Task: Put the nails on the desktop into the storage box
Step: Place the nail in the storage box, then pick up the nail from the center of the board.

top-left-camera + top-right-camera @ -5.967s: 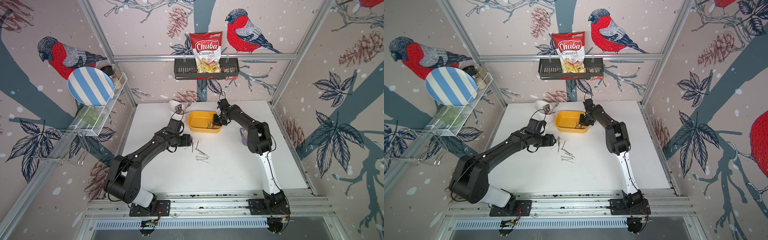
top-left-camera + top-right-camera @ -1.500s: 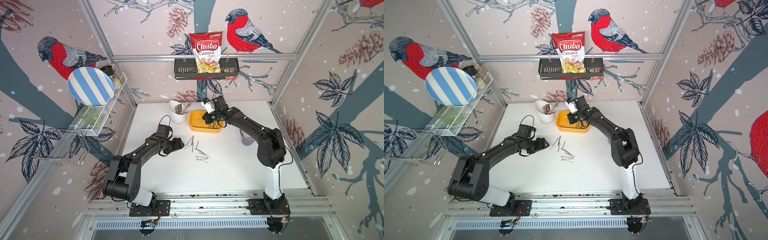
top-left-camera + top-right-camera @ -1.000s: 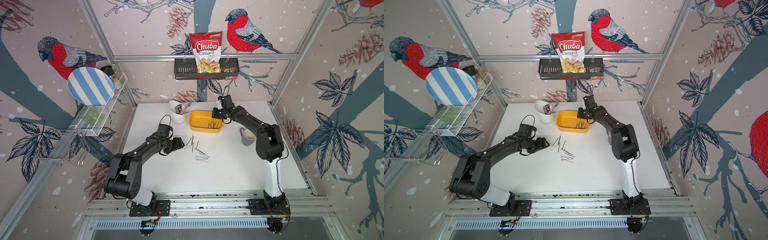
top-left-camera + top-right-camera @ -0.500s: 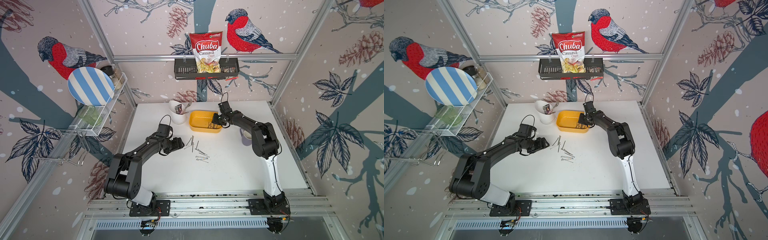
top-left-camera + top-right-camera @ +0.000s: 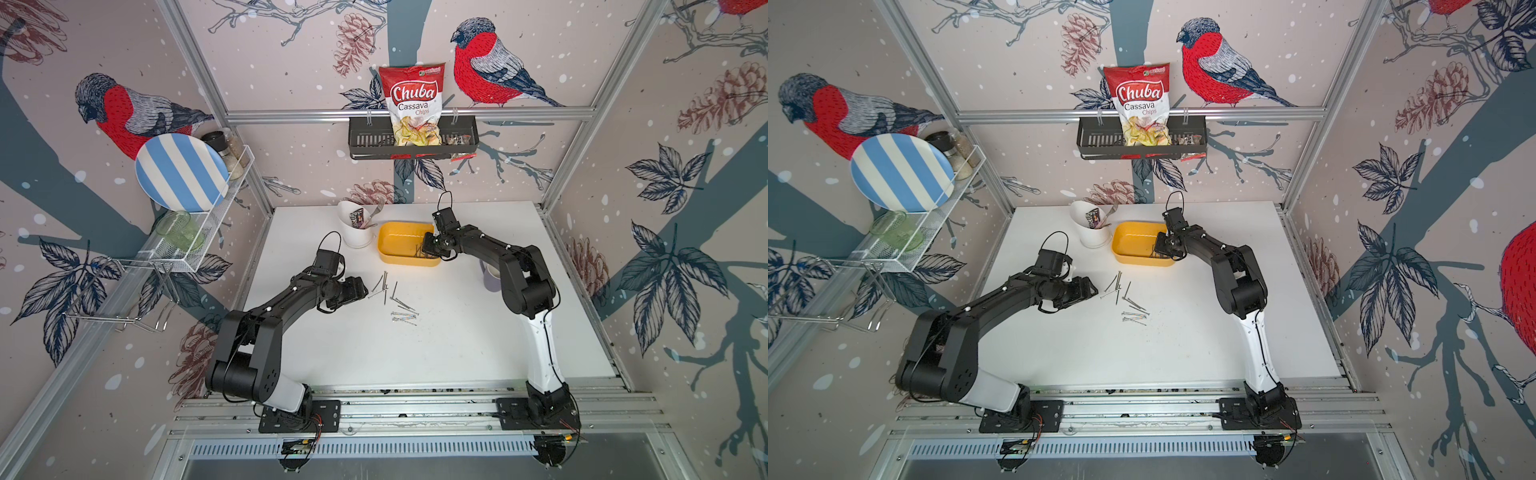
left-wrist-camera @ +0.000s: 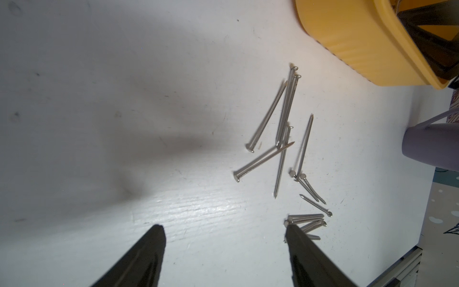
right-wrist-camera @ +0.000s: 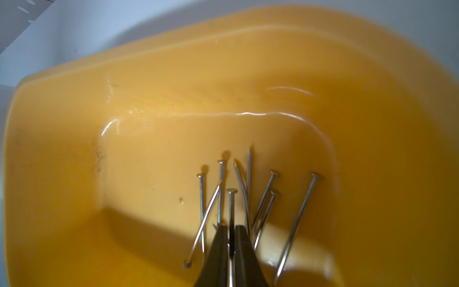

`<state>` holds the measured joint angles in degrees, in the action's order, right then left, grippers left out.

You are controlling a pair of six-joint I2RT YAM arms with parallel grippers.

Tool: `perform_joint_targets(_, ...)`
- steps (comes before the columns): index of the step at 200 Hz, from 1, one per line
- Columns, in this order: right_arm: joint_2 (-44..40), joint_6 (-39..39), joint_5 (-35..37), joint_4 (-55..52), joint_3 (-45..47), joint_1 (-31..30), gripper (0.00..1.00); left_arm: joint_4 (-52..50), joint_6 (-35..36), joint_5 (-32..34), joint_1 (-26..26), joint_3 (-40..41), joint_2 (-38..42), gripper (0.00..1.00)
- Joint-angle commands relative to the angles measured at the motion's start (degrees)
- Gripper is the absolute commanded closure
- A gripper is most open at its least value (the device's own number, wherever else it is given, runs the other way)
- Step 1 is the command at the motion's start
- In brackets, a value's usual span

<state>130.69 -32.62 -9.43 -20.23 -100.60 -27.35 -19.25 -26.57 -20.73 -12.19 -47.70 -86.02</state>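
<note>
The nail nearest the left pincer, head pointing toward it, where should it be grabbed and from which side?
Take the nail on its head-side half, coming straight down with the left pincer, jaws set across the shank. It lies flat on the desktop, so nothing can get under it. Its tip crosses other nails, while the head end lies clear.

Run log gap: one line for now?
left gripper: open, beside grey metal nails on white desktop | right gripper: inside yellow plastic storage box, nail between jaws, grip unclear
</note>
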Motion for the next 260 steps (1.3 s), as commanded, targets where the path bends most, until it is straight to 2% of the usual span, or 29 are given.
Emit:
perform_joint_targets(1,-1.1,0.6,0.7,-2.4,-1.1,-0.3,0.8,-0.2,0.2,1.4,-0.3,0.0,0.6,0.21)
perform_joint_targets(48,-7.5,5.3,2.3,-2.7,-1.3,-1.9,0.7,-1.3,2.7,6.1,-3.1,-3.3,-1.6,0.22)
perform_joint_targets(91,-17.4,10.7,3.2,-1.7,3.7,-2.7,0.69,-3.6,7.7,11.9,-6.5,-10.4,-8.8,0.24)
perform_joint_targets(135,-26.9,13.5,2.6,0.1,11.0,-1.3,0.69,-7.0,12.9,15.1,-7.4,-17.4,-15.4,0.27)
perform_joint_targets(164,-32.8,13.9,1.2,3.9,16.8,-0.5,0.69,-8.5,15.1,16.0,-7.8,-20.3,-18.4,0.32)
perform_joint_targets(220,-41.8,14.8,0.3,15.1,26.4,0.0,0.68,-9.0,17.4,15.6,-8.9,-20.9,-20.7,0.34)
perform_joint_targets(260,-47.4,18.3,2.3,23.4,31.7,-0.2,0.6,-8.7,18.2,14.7,-9.2,-20.9,-21.7,0.36)
